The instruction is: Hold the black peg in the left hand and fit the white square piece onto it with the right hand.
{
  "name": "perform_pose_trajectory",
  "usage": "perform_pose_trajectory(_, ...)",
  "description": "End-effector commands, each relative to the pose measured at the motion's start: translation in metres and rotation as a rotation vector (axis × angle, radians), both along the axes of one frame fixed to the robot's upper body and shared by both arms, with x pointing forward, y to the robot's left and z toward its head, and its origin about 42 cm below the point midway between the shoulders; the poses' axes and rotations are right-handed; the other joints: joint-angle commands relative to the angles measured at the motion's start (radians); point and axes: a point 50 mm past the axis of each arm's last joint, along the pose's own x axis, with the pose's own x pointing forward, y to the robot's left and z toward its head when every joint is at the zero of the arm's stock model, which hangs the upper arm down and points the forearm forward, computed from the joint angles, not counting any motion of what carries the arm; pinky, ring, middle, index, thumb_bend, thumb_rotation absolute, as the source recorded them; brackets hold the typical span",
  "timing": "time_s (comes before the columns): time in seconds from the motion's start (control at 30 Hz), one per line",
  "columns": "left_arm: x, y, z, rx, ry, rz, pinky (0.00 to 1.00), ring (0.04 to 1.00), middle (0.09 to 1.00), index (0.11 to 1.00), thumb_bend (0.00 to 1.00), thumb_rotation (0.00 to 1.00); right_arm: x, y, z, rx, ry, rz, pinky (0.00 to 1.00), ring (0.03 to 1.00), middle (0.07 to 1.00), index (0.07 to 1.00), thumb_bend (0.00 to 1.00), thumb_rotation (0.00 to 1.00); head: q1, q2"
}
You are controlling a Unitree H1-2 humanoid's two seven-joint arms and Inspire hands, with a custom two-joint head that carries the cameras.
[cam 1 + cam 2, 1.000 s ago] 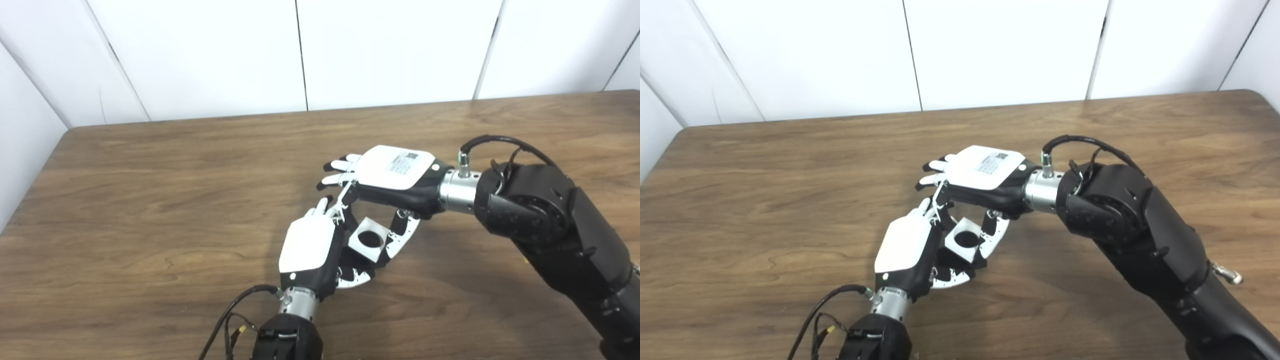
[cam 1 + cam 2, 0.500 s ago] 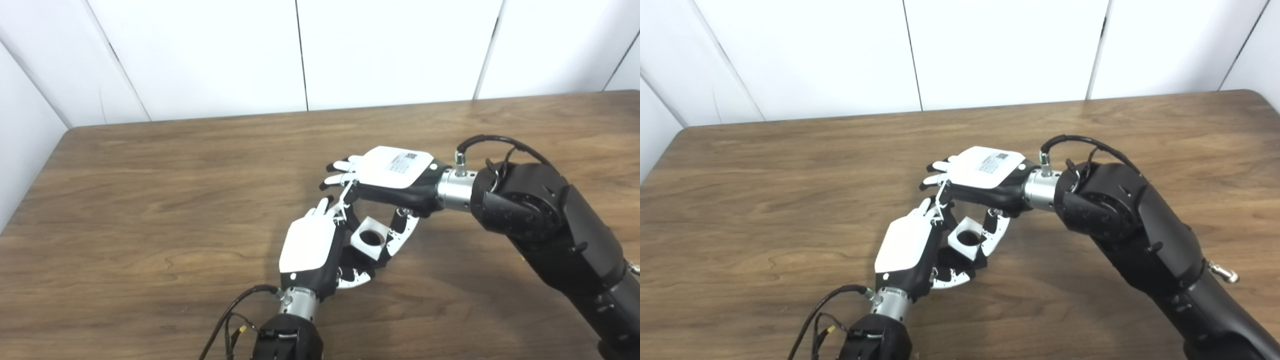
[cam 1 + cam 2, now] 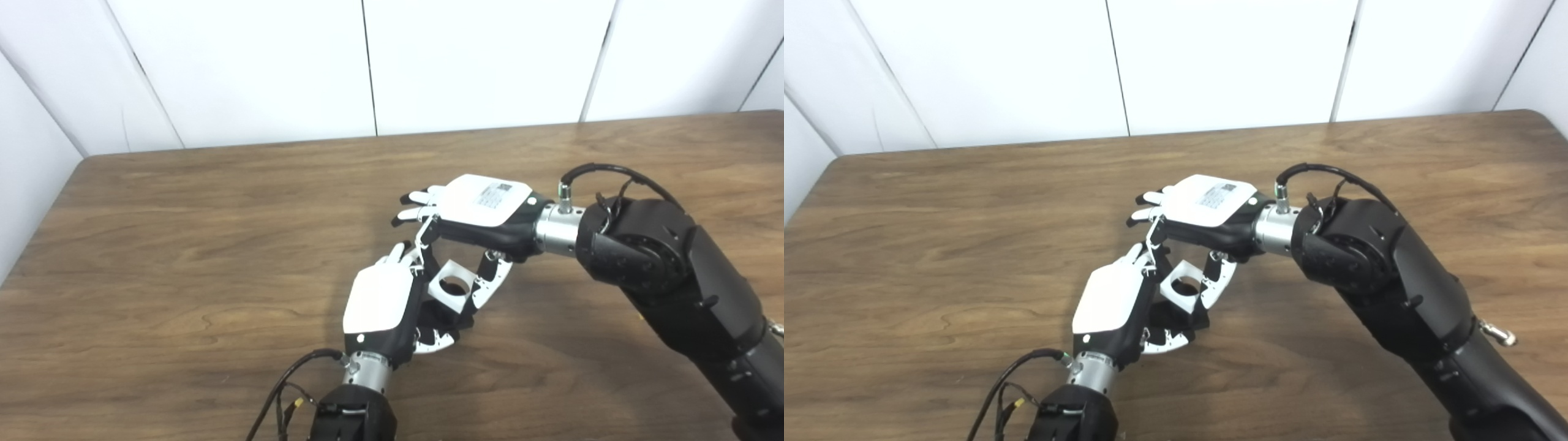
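From my seat I see both hands meeting over the middle of the brown wooden table [image 3: 184,245]. My left hand [image 3: 380,300] comes up from the bottom edge with its white back toward the cameras, and its fingers [image 3: 397,252] curl forward around something dark in the palm. I take that dark shape for the black peg [image 3: 442,313], but it is mostly hidden behind the hand and the white piece, so I cannot tell exactly how it stands or how firmly it is gripped.

My right hand [image 3: 1206,211] reaches in from the right, palm down, with a printed label on its white back. The white square piece [image 3: 453,286], with a round hole through its middle, is pinched between the right thumb [image 3: 490,283] on its right side and a downward-bent finger on its left side. The other right fingers [image 3: 419,197] stretch out straight to the left, apart from the piece.

The piece is tilted, its hole facing up and toward the cameras, and it sits just above the left palm, directly over the dark shape there. The hole shows dark inside; I cannot tell whether the peg has entered it. The bent right finger touches or nearly touches the tips of my left fingers. A black cable [image 3: 1323,174] loops over the right wrist, and another cable [image 3: 282,386] trails from the left wrist.
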Motion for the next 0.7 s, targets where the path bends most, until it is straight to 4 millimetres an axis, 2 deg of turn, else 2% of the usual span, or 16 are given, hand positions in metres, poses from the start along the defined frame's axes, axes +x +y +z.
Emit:
perform_pose_trajectory(0.0, -0.0032, -0.0097, 0.0039, 0.002, -0.016, -0.017, 0.89, 0.96, 0.892, 0.491, 0.52, 0.07, 0.0029, 0.0045, 0.0204, 0.033, -0.08, 0.028, 0.99, 1.0, 0.93, 0.491, 0.52, 0.14, 0.005, 0.002)
perform_pose_trajectory(0.67, 0.0019, -0.0135, 0.003, -0.017, 0.0, 0.0, 0.9, 0.964, 0.891, 0.49, 0.52, 0.07, -0.0011, 0.0015, 0.0154, 0.006, -0.061, 0.042, 0.98, 1.0, 0.935, 0.492, 0.52, 0.14, 0.01, 0.015)
